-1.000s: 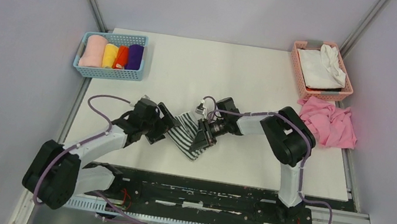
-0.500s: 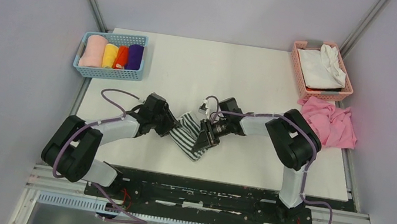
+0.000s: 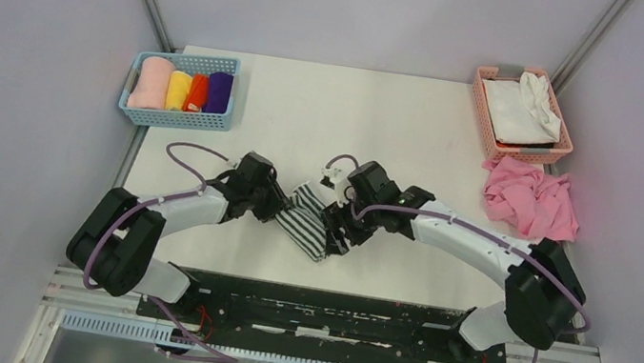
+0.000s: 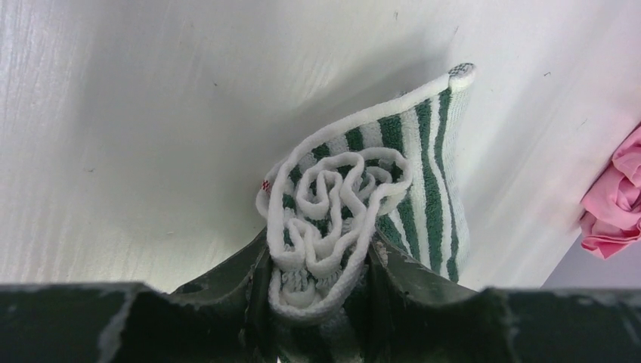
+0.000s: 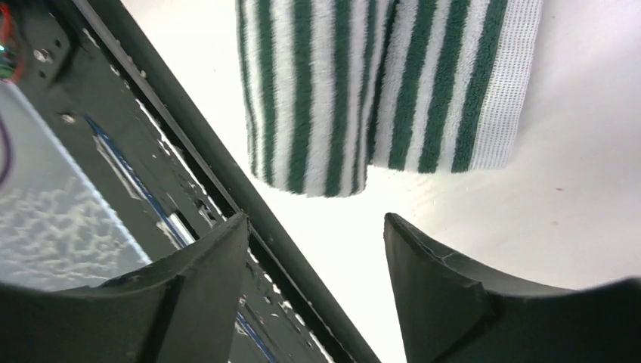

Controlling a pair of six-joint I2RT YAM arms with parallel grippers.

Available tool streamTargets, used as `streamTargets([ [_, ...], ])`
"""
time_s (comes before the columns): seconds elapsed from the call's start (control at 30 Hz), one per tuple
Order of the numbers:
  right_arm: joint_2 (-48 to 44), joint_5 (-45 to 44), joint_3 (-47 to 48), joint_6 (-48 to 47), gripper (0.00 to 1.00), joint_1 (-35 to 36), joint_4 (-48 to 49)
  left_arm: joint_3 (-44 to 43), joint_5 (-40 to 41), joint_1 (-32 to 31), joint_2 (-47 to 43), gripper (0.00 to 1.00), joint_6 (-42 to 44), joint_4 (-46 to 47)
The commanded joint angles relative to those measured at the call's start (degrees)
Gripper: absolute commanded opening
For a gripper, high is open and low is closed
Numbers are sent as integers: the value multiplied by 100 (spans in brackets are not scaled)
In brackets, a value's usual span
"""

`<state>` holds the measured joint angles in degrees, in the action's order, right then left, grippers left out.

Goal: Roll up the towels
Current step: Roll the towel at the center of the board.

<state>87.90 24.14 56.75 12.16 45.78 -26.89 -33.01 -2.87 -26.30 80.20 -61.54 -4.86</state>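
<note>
The green-and-white striped towel (image 3: 307,219) lies as a loose roll on the white table between both arms. In the left wrist view its coiled end (image 4: 340,193) is squeezed between my left gripper's (image 4: 321,265) fingers, so that gripper (image 3: 281,205) is shut on it. My right gripper (image 3: 339,231) stands open at the roll's right side. In the right wrist view nothing lies between its fingers (image 5: 317,249), and the striped towel (image 5: 378,83) sits just beyond the tips. A purple towel (image 3: 219,92) lies rolled in the blue basket.
The blue basket (image 3: 175,117) at the back left also holds pink, yellow and orange rolls. A pink basket (image 3: 491,120) with a white cloth (image 3: 521,110) stands at the back right, with a crumpled pink cloth (image 3: 532,201) beside it. The black rail (image 3: 319,302) runs just beyond the table's near edge.
My left gripper reached in and closed on the striped roll's end. My right gripper opened and let go of the roll, and its arm swung out to the right.
</note>
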Motion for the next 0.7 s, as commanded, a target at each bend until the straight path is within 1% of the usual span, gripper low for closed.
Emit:
streamTargets([
  [0.0, -476, -2190, 538, -468, 80, 860, -806, -36, 565, -74, 47, 35, 362, -699],
  [0.03, -487, -2511, 625, -511, 92, 1087, -804, -53, 588, -94, 48, 35, 363, -723],
  [0.07, -466, -2851, 714, -545, 99, 1326, -774, -61, 624, -111, 48, 35, 369, -749],
  [0.23, -40, -4075, 1122, -802, 100, 2146, -499, -132, 681, -171, 54, 35, 364, -838],
  [0.4, 682, -4961, 1419, -1009, 97, 2748, -352, -162, 732, -206, 35, 35, 330, -887],
  [0.5, 1093, -5448, 1481, -990, 92, 3003, -309, -154, 767, -211, 41, 35, 301, -885],
  [0.6, 1469, -5787, 1464, -910, 84, 3165, -379, -117, 819, -214, 70, 35, 276, -893],
  [0.67, 1600, -5905, 1357, -776, 74, 3227, -427, -82, 867, -208, 82, 36, 223, -885],
])
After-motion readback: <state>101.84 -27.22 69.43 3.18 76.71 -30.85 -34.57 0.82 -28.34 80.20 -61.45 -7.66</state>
